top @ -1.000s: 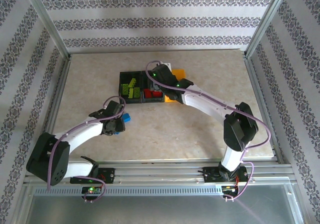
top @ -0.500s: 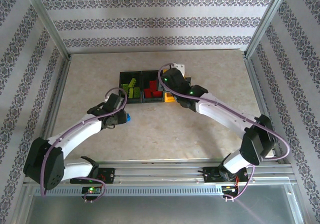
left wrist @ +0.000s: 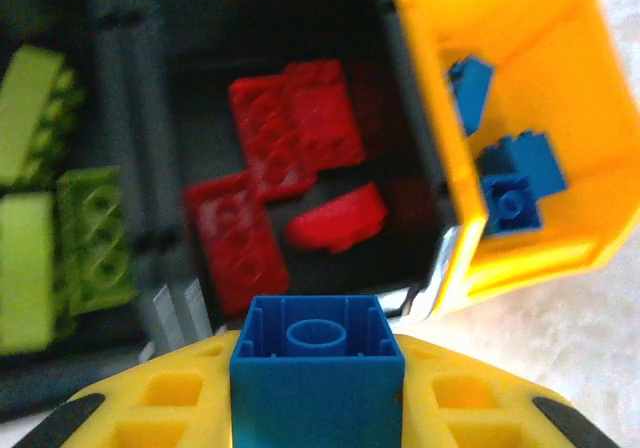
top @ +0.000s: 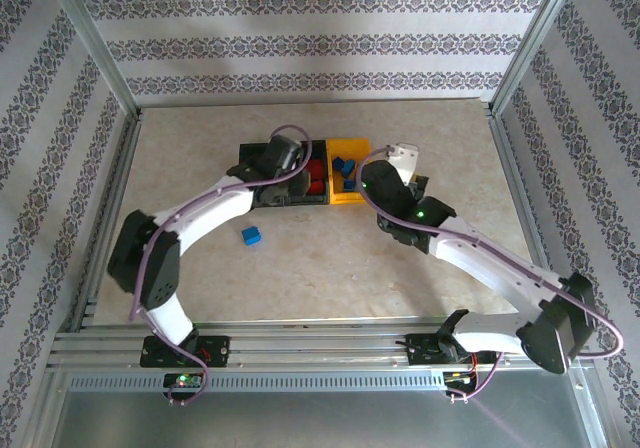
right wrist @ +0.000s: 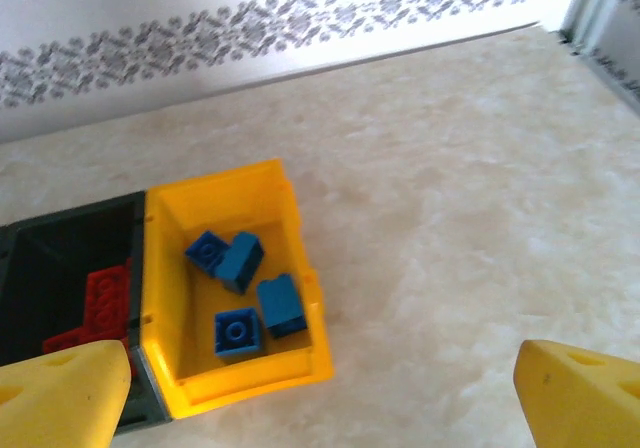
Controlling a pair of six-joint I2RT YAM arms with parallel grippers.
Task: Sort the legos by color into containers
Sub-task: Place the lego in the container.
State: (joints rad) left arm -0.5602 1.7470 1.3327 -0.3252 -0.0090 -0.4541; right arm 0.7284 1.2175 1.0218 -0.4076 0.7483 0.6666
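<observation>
The left gripper [left wrist: 318, 413] is closed narrowly on a blue brick [left wrist: 318, 353], hollow underside toward the camera, pinched between its yellow fingers [left wrist: 165, 403]. The brick is held above the near side of the row of bins, with the middle black bin [left wrist: 400, 88] straight ahead of it. The right gripper [right wrist: 320, 403] stands wide and holds nothing, hanging above the desk [right wrist: 480, 198] just beside the yellow bin [right wrist: 165, 298].

In the right wrist view that gripper's fingers are cut off at the two bottom corners, so just their tips appear. From the top camera, the left arm [top: 215, 208] covers the left black bin [left wrist: 110, 88] and part of the middle one. The left wrist view is blurred, most at its left edge.

The yellow bin holds four blue bricks [right wrist: 238, 293]. The middle black bin holds red bricks [left wrist: 290, 143], several flat and overlapping; their number is hard to make out. The left black bin holds green bricks [left wrist: 90, 238]. One loose blue brick [top: 251, 235] lies on the desk, well apart from the bins on their near side.
</observation>
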